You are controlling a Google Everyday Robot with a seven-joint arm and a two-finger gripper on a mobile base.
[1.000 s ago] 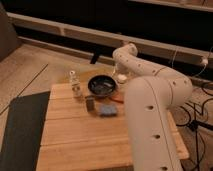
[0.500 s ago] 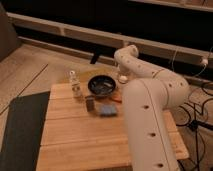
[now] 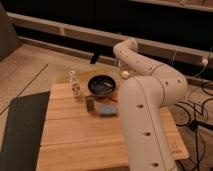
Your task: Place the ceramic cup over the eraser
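Note:
The small white shape just right of the black bowl is part of my arm's wrist. My gripper (image 3: 122, 72) hangs at the end of the white arm that curls down from above, and it is shut with nothing in it. The eraser (image 3: 90, 103), a small dark block, lies in front of the bowl, well to the left of the gripper. Most of the gripper is hidden by the arm's own links.
A black bowl (image 3: 102, 85) sits at the table's back centre. A slim clear bottle (image 3: 75, 83) stands to its left. A flat blue pad (image 3: 106, 110) lies beside the eraser, with a thin orange-red object (image 3: 114, 99) behind it. My white arm (image 3: 145, 115) covers the table's right side.
The gripper has closed with nothing in it. The arm has risen and moved a little sideways, and the other objects have not moved.

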